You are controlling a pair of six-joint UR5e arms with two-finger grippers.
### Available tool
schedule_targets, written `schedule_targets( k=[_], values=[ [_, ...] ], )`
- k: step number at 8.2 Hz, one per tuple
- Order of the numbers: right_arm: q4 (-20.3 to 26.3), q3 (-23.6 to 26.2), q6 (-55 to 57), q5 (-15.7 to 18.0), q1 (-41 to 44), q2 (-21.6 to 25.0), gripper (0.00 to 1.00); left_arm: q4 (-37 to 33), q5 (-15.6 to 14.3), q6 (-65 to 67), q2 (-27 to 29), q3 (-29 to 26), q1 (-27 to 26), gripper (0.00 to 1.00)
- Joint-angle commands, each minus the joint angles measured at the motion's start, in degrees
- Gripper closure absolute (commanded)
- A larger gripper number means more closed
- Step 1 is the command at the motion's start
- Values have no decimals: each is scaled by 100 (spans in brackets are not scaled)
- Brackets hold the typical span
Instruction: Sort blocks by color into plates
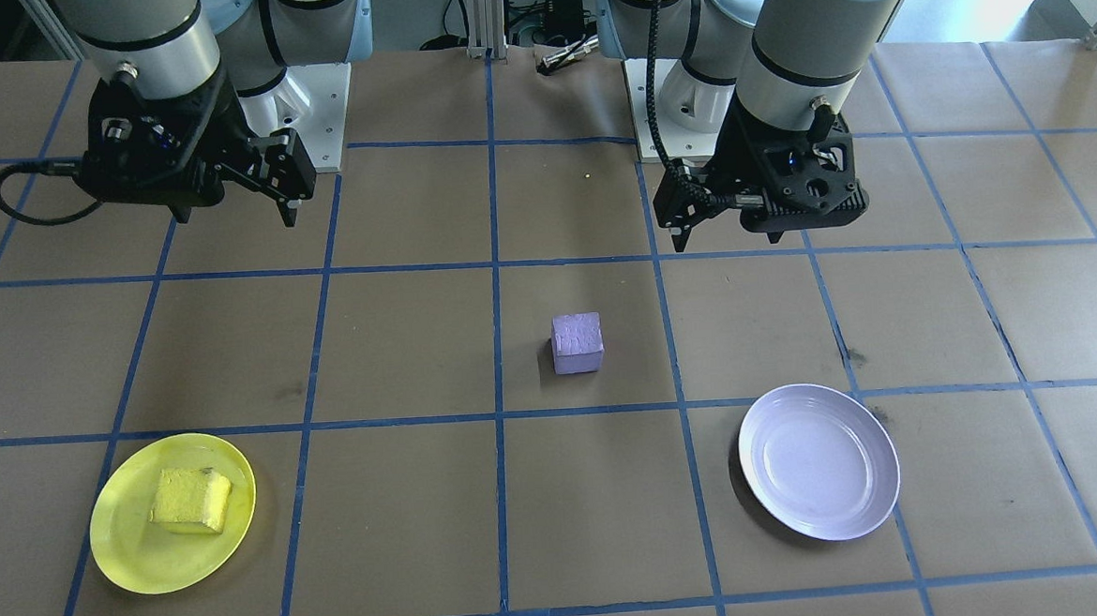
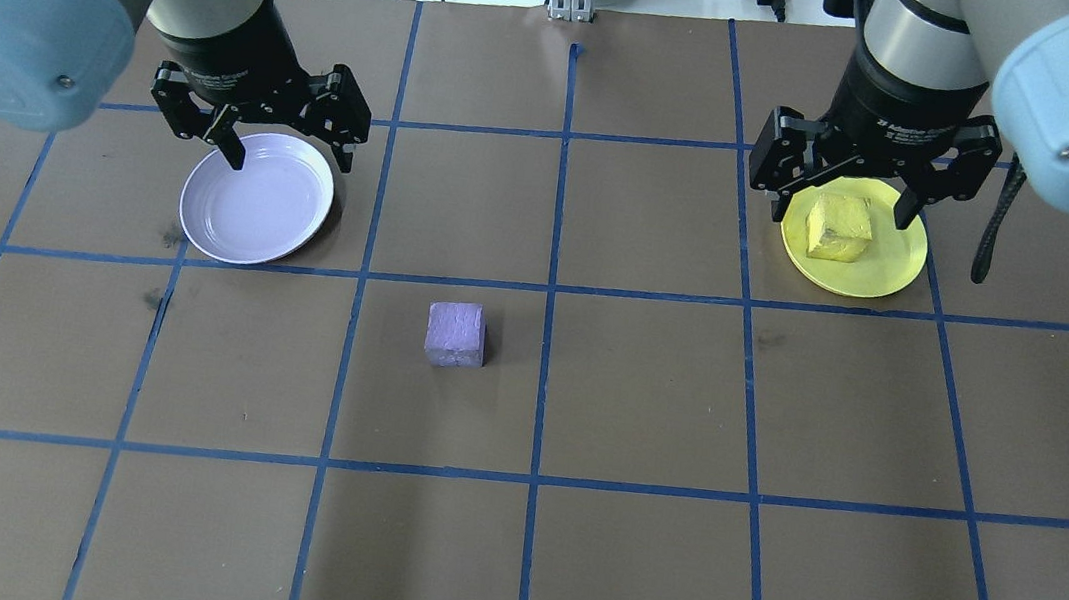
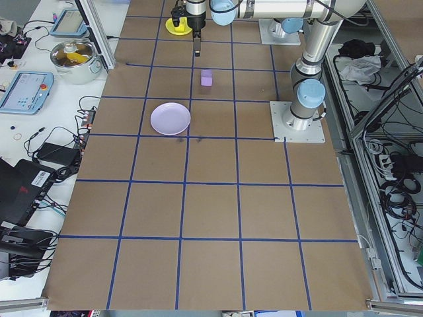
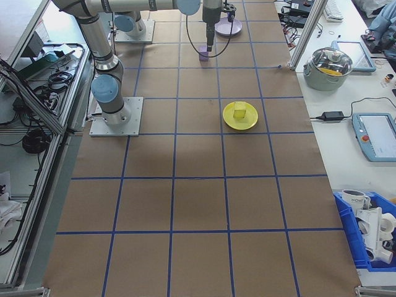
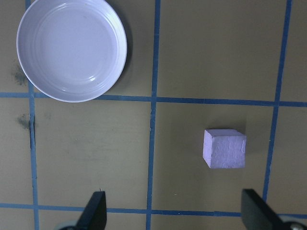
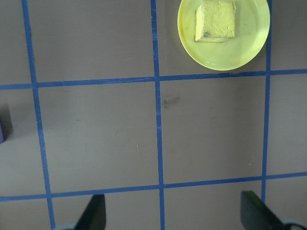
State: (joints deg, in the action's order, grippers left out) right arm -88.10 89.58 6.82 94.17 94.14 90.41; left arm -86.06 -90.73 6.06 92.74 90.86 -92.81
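On the brown desk [image 2: 624,572] with blue tape lines, a pale lavender plate [image 2: 256,198] is seen empty away from the left gripper [image 2: 259,113], whose jaws are spread wide. The matte purple cube [image 2: 456,333], its faces slightly pitted, lies on the desk between the plates, apart from both. The yellow cube [image 2: 840,228] rests in the bright yellow plate [image 2: 885,270] in front of the right gripper [image 2: 871,172], jaws likewise wide. Only the side views reveal a lidded pot [image 4: 328,67]

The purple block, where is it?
In the overhead view the purple block sits on the table near the middle, outside the lavender plate up to its left.
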Motion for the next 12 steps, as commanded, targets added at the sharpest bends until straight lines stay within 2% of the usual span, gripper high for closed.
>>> schedule_targets(
  k=[1, 2, 6, 9, 12],
  values=[
    [476, 86, -477, -30, -27, 494, 0, 133, 55, -8, 104, 342, -168, 0],
    [495, 86, -506, -65, -27, 504, 0, 412, 334, -43, 96, 588, -185, 0],
    [452, 86, -814, -74, -18, 504, 0, 1011, 320, -114, 937, 740, -334, 0],
    [443, 77, -823, -65, -9, 495, 0, 1214, 687, -61, 1193, 714, -597, 0],
    [452, 86, -831, -65, -9, 504, 0, 1293, 732, -43, 1491, 801, -695, 0]
  ],
)
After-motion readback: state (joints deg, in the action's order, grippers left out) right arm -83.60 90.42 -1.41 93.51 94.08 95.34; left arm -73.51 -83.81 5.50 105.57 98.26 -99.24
